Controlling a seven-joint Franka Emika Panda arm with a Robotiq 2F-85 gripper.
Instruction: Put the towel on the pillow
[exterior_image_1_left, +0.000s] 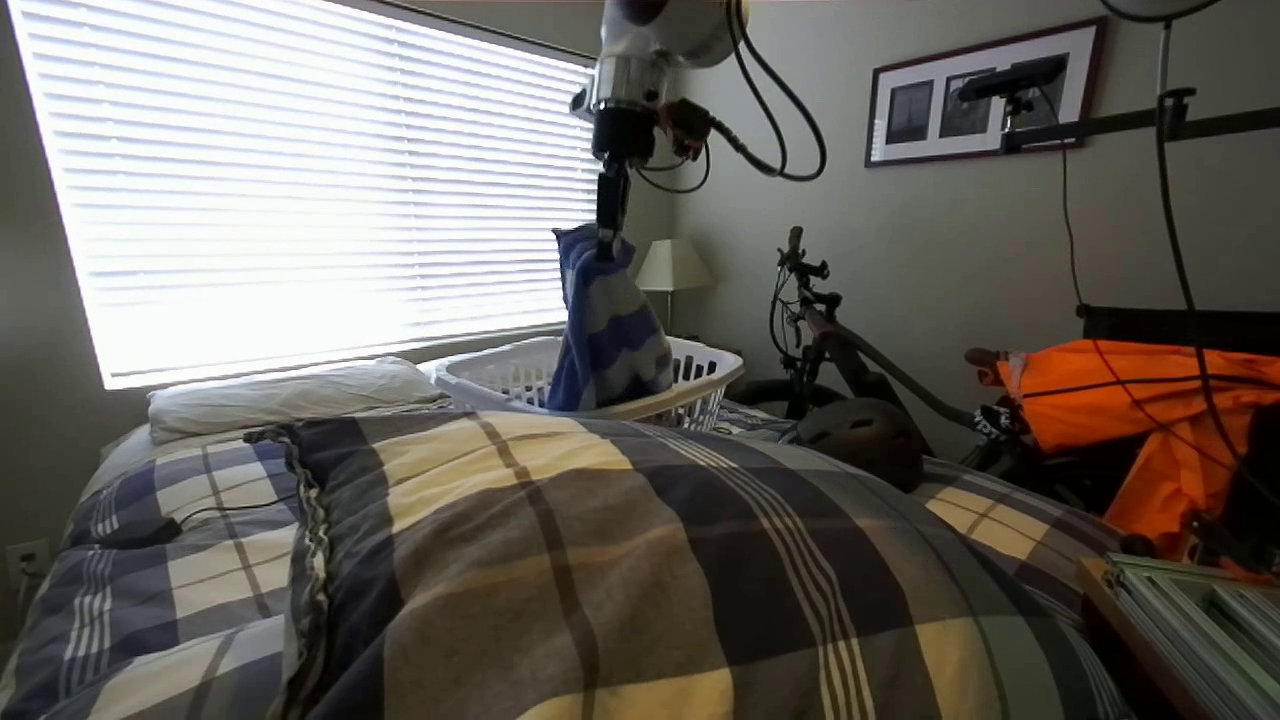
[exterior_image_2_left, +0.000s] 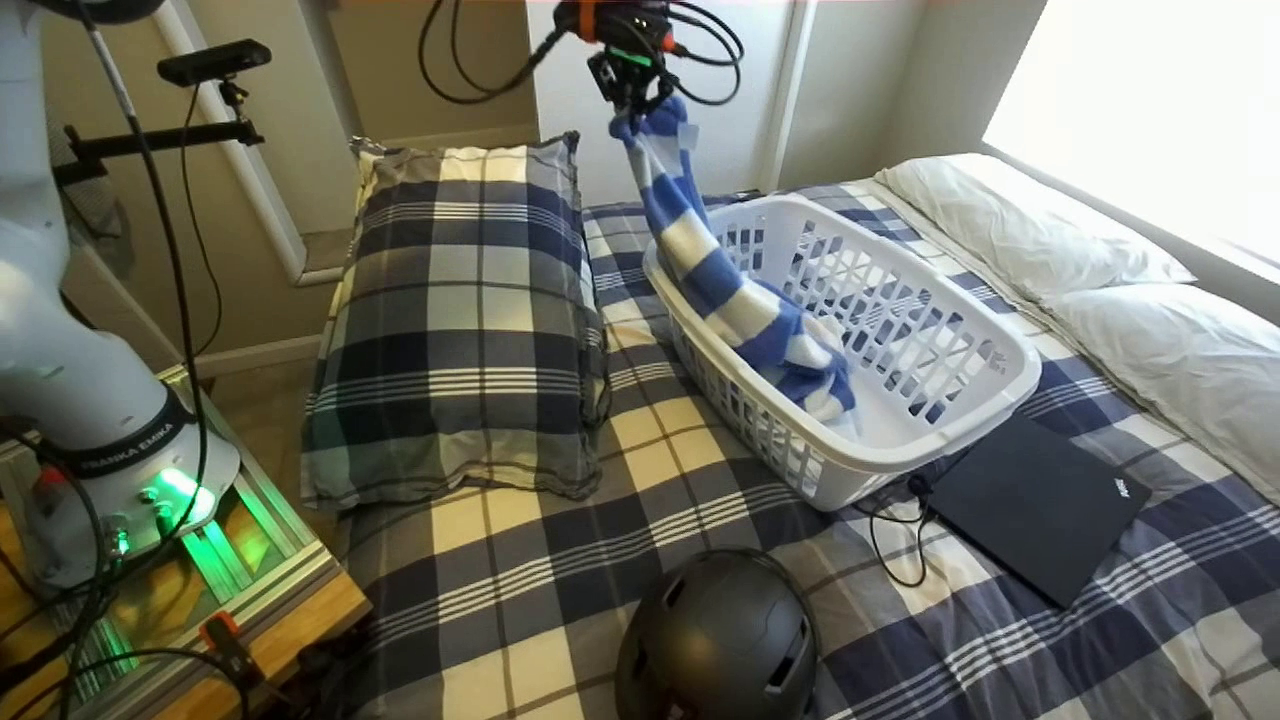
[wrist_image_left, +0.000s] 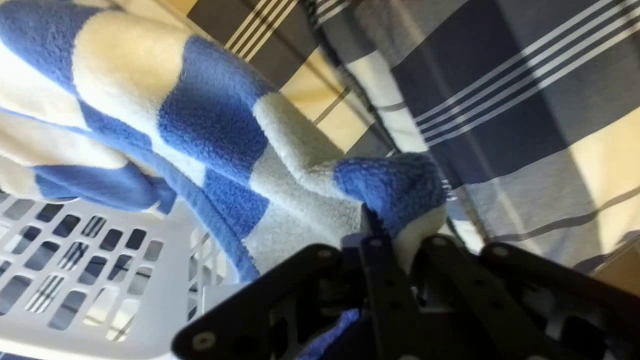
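Observation:
The blue and cream striped towel hangs from my gripper. In an exterior view, the towel runs from the gripper down over the rim into the white laundry basket, where its lower end lies bunched. In the wrist view, the gripper is shut on a fold of the towel, with a tuft sticking up past the fingers. The plaid pillow lies on the bed beside the basket, nearer the robot base; it fills the front of an exterior view.
White pillows lie along the window side. A black laptop with a cable lies beside the basket. A dark helmet sits on the plaid bed cover. A bicycle and a lamp stand beyond the bed.

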